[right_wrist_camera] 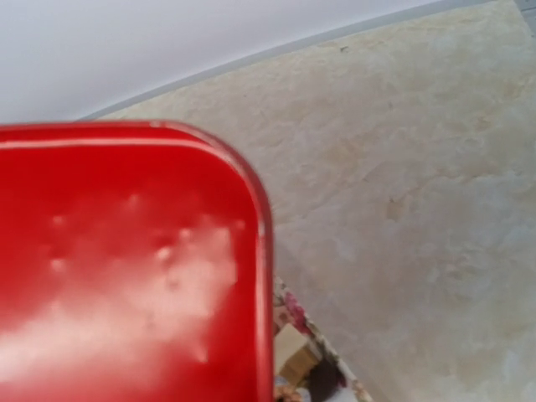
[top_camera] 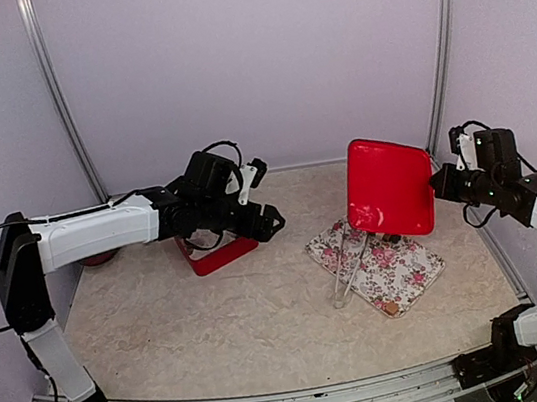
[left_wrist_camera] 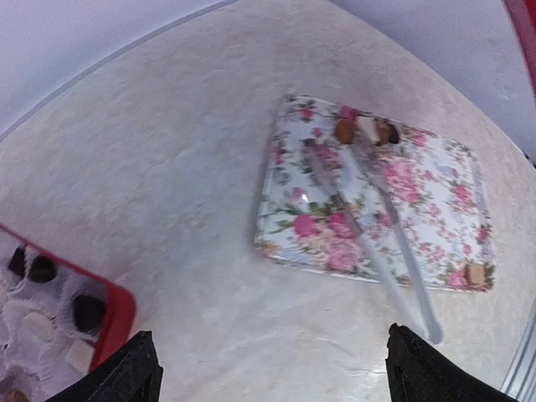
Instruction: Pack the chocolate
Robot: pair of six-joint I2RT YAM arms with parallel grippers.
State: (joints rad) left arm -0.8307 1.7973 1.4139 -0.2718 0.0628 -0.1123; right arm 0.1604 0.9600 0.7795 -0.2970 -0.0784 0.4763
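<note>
The red box (top_camera: 218, 256) lies under my left arm; the left wrist view shows its corner (left_wrist_camera: 117, 306) with dark chocolates (left_wrist_camera: 88, 311) in white liners. More chocolates (left_wrist_camera: 345, 130) lie on the floral tray (left_wrist_camera: 435, 193), one tan piece (left_wrist_camera: 475, 274) near its corner. My left gripper (left_wrist_camera: 280, 377) is open and empty above bare table between box and tray; it also shows in the top view (top_camera: 264, 222). My right gripper (top_camera: 445, 183) holds the red lid (top_camera: 388, 188) upright in the air over the tray (top_camera: 401, 272). The lid (right_wrist_camera: 126, 268) hides its fingers in the right wrist view.
Clear plastic tongs (top_camera: 345, 275) lie across the floral tray, handles toward the near side; they also show in the left wrist view (left_wrist_camera: 368, 243). Purple walls close the back and sides. A few chocolates (right_wrist_camera: 295, 358) show below the lid's edge.
</note>
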